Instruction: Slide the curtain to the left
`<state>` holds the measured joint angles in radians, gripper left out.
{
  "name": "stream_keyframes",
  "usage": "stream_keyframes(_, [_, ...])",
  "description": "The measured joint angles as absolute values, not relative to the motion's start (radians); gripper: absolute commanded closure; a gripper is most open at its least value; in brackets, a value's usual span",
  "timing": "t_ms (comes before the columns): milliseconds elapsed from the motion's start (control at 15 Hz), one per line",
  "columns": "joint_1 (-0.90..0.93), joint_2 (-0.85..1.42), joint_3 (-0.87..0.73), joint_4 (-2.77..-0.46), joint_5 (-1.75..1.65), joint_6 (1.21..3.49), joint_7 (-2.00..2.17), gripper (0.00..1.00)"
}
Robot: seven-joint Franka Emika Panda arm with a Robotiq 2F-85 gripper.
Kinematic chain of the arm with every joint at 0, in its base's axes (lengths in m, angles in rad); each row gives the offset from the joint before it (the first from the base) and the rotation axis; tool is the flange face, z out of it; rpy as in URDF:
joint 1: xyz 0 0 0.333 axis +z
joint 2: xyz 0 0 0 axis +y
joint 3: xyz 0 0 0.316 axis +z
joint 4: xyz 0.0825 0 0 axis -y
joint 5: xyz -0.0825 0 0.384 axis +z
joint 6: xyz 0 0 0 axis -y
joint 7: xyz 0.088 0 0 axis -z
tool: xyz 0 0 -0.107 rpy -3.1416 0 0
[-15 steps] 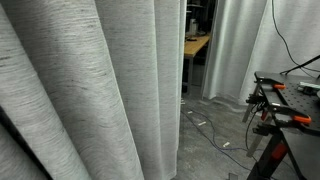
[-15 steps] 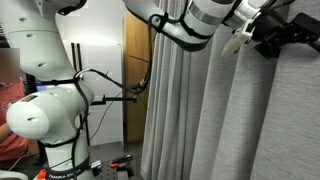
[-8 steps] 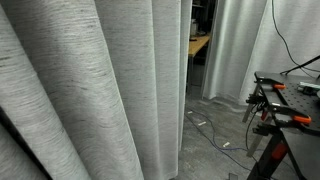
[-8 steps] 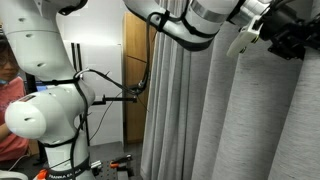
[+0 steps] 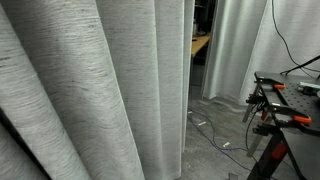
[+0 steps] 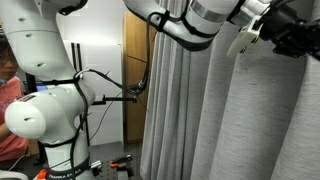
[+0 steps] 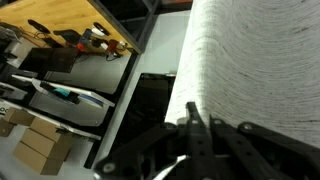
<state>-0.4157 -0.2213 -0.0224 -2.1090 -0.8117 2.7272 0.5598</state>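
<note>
**Arm up at the curtain: the pull wants to run along the rail, not down**

From where I stood, the curtain [image 5: 100, 90] hung near the camera in an exterior view. It filled the left and middle of the scene in deep folds. Its free edge dropped just left of a wooden desk [image 5: 200, 45] far back in the room. Paler drapes [image 5: 240, 50] hung farther off to the right, and a black stand with clamps [image 5: 285, 100] stood near on the right.

In an exterior view from beside the robot, the white arm [image 6: 45, 110] reached across the top of the scene. The gripper [image 6: 292, 38] sat high up against the grey cloth on the right.

In the wrist view the dark fingers [image 7: 196, 122] lay right at a fold of the curtain. I couldn't tell whether they were closed on the fabric or only pressed against it, but they stood all but shut.

It looked to me like closing the fingers on the curtain was the step in hand, with the slide to come next. To do it well, I'd have said the travel should be level and steady, following the line of the rail. A high contact suited that, since the force would go into the runners and not into swinging the hem. Any downward drag would likely jam the runners or tug the cloth out of the fingers. A slow pace would let the bunched folds stack up without snagging the arm.
</note>
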Motion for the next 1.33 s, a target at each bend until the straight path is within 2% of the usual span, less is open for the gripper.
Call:
stream_keyframes(933, [-0.313, -0.229, 0.109, -2.115, -0.793, 2.709, 0.546, 1.00])
stream_keyframes(1333, [-0.198, -0.304, 0.117, -2.116, -0.698, 2.475, 0.449, 1.00])
